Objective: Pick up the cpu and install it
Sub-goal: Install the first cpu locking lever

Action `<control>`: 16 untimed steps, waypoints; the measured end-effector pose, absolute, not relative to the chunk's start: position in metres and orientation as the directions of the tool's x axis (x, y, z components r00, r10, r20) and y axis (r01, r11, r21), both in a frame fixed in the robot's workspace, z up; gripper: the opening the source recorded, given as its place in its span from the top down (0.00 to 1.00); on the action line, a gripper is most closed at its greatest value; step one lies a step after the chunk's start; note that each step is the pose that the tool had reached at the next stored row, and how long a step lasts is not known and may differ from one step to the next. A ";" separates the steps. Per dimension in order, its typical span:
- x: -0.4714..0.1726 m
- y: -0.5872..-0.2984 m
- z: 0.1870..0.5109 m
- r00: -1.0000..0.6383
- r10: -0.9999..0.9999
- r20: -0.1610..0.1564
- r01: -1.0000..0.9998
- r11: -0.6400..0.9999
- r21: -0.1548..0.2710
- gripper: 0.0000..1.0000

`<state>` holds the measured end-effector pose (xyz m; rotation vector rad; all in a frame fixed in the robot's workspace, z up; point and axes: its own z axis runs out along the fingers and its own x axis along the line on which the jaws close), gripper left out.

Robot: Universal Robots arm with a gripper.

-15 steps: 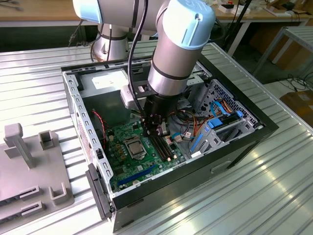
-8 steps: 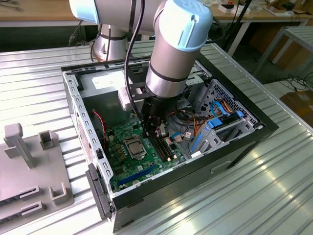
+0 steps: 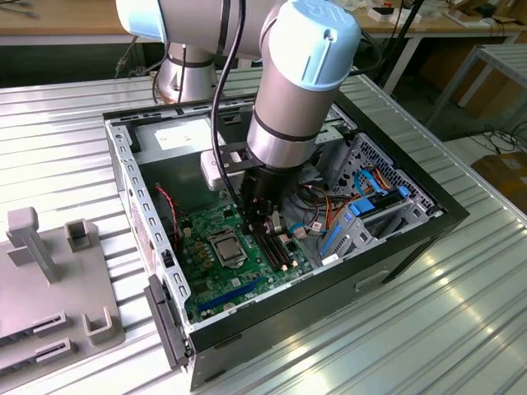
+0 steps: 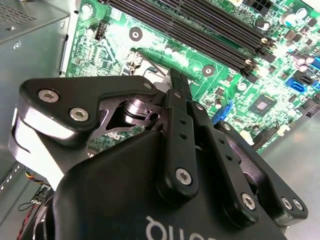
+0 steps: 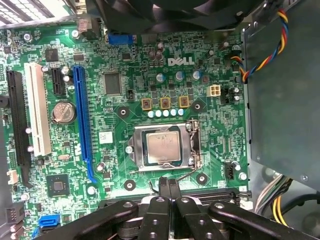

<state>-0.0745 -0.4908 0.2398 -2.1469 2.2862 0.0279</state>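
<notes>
Silver-grey cpu: seated in its socket on the green motherboard.
My gripper: clenched, empty, just beside the socket.

Open computer case on ribbed metal table, grey fixture beside.

surface: silver ribbed metal table | on it: open black computer case lying on its side, in the middle | on it: grey plastic fixture with upright posts, at the exterior view's left, near the case
</notes>
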 end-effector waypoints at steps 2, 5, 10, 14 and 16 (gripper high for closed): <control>-0.074 -0.491 0.239 -0.063 -0.998 -0.016 -0.998 0.063 0.009 0.89; -0.074 -0.492 0.236 -0.063 -0.998 -0.016 -0.998 0.063 0.010 0.89; -0.074 -0.494 0.232 -0.063 -0.998 -0.016 -0.998 0.062 0.009 0.89; -0.075 -0.498 0.232 -0.062 -0.998 -0.016 -0.998 0.062 0.009 0.89; -0.075 -0.500 0.232 -0.059 -0.998 -0.016 -0.998 0.059 0.009 0.89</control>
